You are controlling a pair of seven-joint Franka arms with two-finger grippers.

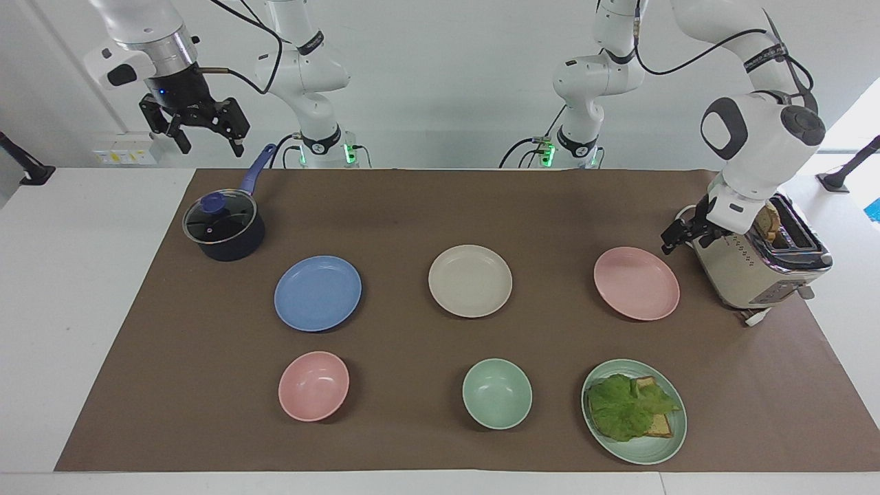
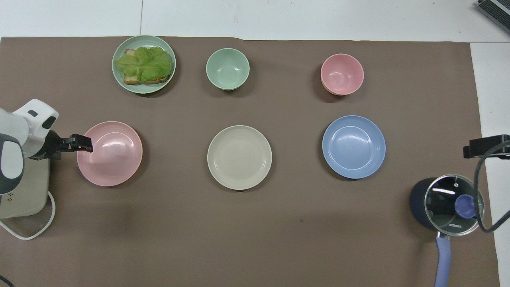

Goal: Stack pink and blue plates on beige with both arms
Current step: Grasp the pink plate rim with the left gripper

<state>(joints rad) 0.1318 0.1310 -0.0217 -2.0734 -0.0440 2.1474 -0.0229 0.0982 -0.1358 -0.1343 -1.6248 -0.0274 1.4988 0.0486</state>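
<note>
Three plates lie in a row across the brown mat. The beige plate (image 1: 470,280) (image 2: 239,157) is in the middle. The blue plate (image 1: 317,293) (image 2: 354,146) lies toward the right arm's end and the pink plate (image 1: 636,283) (image 2: 109,153) toward the left arm's end. My left gripper (image 1: 670,242) (image 2: 81,142) hangs low between the toaster and the pink plate, over that plate's rim, open and empty. My right gripper (image 1: 210,144) (image 2: 484,146) waits high up near the pot, open and empty.
A cream toaster (image 1: 756,261) with bread in it stands right beside the left gripper. A dark lidded pot (image 1: 223,227) sits under the right gripper. Farther from the robots are a pink bowl (image 1: 313,386), a green bowl (image 1: 497,393) and a green plate (image 1: 643,454) with lettuce toast.
</note>
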